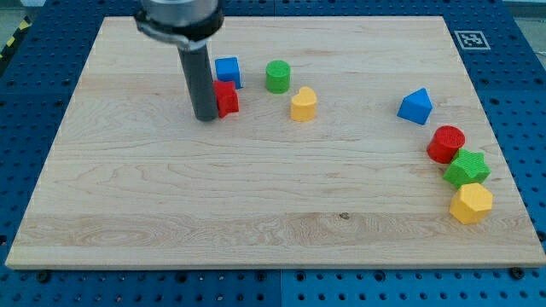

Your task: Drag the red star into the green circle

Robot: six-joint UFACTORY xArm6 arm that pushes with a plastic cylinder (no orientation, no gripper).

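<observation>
There are eight blocks on the wooden surface.

Two are red: a red block whose shape is partly hidden, and a red round one.

Two are blue: a blue cube and a blue pointed block.

Two are green: a green circle and a green star.

Two are yellow: a yellow rounded block and a yellow many-sided block.

There is one dark rod, with one end, my tip.
</observation>
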